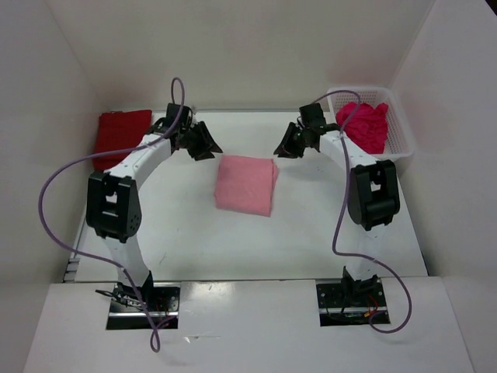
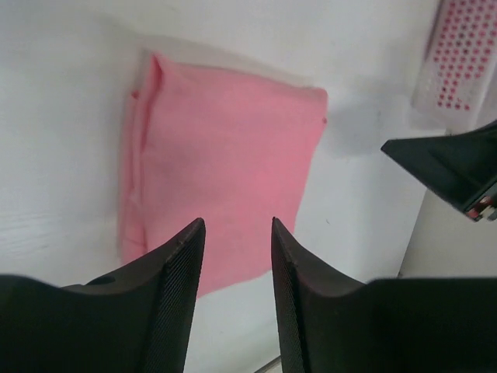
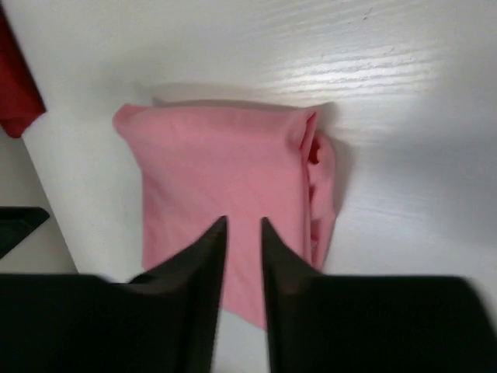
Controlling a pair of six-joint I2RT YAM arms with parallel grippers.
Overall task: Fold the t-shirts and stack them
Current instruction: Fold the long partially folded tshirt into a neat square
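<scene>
A white desk (image 1: 233, 249) sits boxed in by plain white walls (image 1: 256, 47), with both arms bolted at its near edge.

The dark red shirt (image 1: 120, 136) lies folded flat at the far left corner. The pink shirt (image 1: 246, 184) lies in the middle of the desk as a neat rectangle, with one doubled edge showing a few loose layers in the wrist views. The crimson shirt (image 1: 363, 124) is a crumpled heap in the basket (image 1: 404, 140) at the far right corner.

The left end effector (image 2: 237, 225) hangs above the pink shirt on its left side. Its jaws are partly open with a clear gap, and nothing is between them. The right end effector (image 3: 243, 221) hangs over the other side. Its jaws stand a little apart, the gap narrower, and it is empty too. Neither one touches the cloth.

By the look of it, two of the three shirts are folded. The pink one is well apart from the dark red one, so no stack exists yet. What seems left is placing pink together with dark red, then pulling the crimson shirt out of the basket, folding it and adding it to the pile.

No brand, label or readable writing shows on the shirts, the basket or the arms.
</scene>
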